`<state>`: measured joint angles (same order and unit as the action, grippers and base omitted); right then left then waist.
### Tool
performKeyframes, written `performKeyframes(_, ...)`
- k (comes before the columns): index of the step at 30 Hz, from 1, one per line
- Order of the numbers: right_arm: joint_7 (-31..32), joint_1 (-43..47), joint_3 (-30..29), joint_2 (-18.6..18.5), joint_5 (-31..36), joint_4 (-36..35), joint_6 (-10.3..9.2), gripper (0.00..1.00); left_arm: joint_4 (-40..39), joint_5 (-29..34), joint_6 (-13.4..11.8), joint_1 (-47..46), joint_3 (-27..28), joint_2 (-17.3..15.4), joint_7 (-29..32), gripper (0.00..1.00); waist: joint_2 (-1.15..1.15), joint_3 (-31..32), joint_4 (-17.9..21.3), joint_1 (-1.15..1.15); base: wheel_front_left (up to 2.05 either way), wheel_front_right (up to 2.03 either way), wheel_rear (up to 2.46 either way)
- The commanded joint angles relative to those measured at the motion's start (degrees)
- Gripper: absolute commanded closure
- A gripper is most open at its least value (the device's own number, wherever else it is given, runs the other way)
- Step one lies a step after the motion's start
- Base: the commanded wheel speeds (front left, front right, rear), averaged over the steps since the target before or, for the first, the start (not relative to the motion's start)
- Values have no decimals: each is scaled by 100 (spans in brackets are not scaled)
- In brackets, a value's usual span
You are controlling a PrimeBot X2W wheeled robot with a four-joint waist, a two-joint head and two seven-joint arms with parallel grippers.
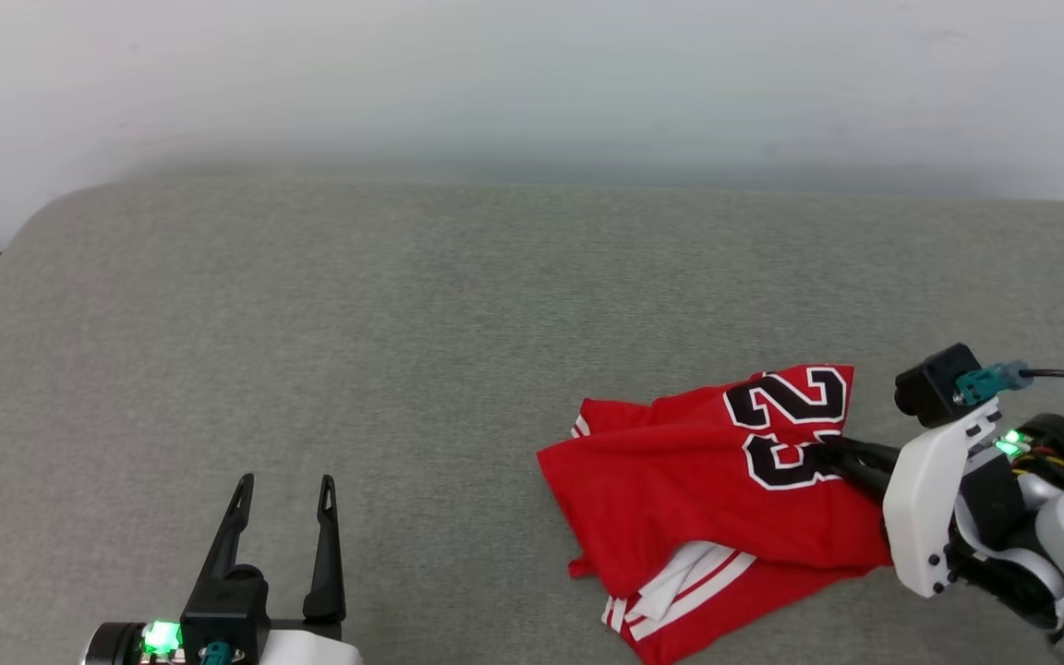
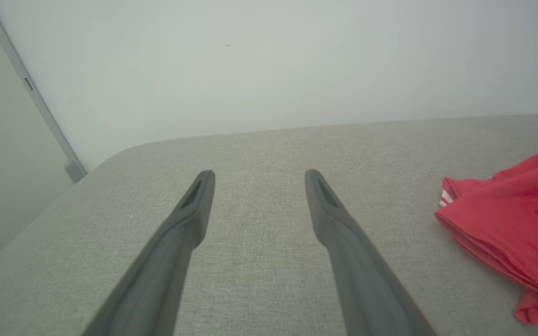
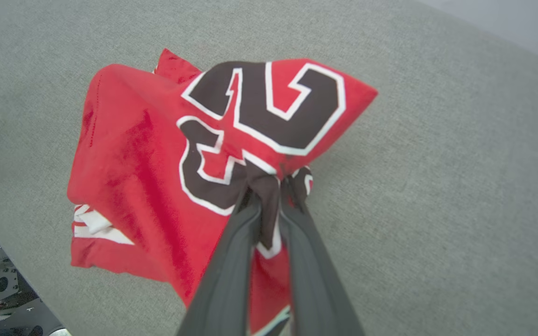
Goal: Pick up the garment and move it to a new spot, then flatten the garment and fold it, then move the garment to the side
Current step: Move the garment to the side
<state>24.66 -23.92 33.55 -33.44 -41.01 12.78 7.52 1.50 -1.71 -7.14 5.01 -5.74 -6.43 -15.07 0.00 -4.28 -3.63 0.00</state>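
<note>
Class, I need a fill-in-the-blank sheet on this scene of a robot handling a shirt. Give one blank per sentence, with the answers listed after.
1. The shirt is mostly ____ in colour.
2. Its printed number is black with a ____ outline.
3. The right gripper is shut on the ____.
4. The left gripper is ____, holding nothing.

Missing words: red; white; shirt; open.
</note>
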Motion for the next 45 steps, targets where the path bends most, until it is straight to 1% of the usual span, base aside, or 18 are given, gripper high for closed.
performKeyframes(1,-19,-96,6,-55,35,-61,-7,100,-22,-1,-18,47,21,9,-11,0,0,25,154,0,0,0,0)
performKeyframes(7,62,-327,-6,-461,212,-436,-8,100,-85,19,-14,16,57,12,-11,0,0,-45,634,0,0,0,0)
performKeyframes(12,132,-457,-187,-730,235,-581,-8,100,-179,56,-31,-71,91,16,-11,0,0,-209,1029,0,0,0,0)
performKeyframes(17,108,-604,-416,-908,245,-571,-7,100,-303,101,-64,-209,126,-12,-11,0,0,-500,1303,0,0,0,0)
performKeyframes(19,94,-673,-514,-1043,314,-523,-8,100,-374,118,-72,-294,130,-36,-11,0,0,-676,1358,0,0,0,0)
performKeyframes(22,73,-771,-720,-1183,364,-316,-8,100,-464,151,-45,-460,116,-87,-11,0,0,-941,1358,0,0,0,0)
performKeyframes(24,85,-893,-818,-1327,520,-172,-8,100,-512,172,-18,-562,96,-124,-11,0,0,-1138,1339,0,0,0,0)
performKeyframes(29,17,-1227,-1199,-1544,713,438,-9,100,-641,233,-4,-870,44,-179,-11,0,0,-1644,1232,0,0,0,0)
performKeyframes(33,-65,-1534,-1491,-1619,890,977,-9,100,-711,251,-17,-1088,-7,-199,-11,0,0,-1974,1137,0,0,0,0)
performKeyframes(36,-120,-1753,-1747,-1616,1043,1415,-9,100,-743,262,-24,-1215,-53,-210,-11,0,0,-2143,1076,0,0,0,0)
performKeyframes(40,-228,-2032,-2111,-1500,1229,1989,-9,100,-742,266,-46,-1291,-94,-217,-11,0,0,-2237,1020,0,0,0,0)
performKeyframes(45,-361,-2155,-2309,-1341,1453,2550,-8,100,-711,235,-85,-1331,-125,-246,-11,0,0,-2243,982,0,0,0,0)
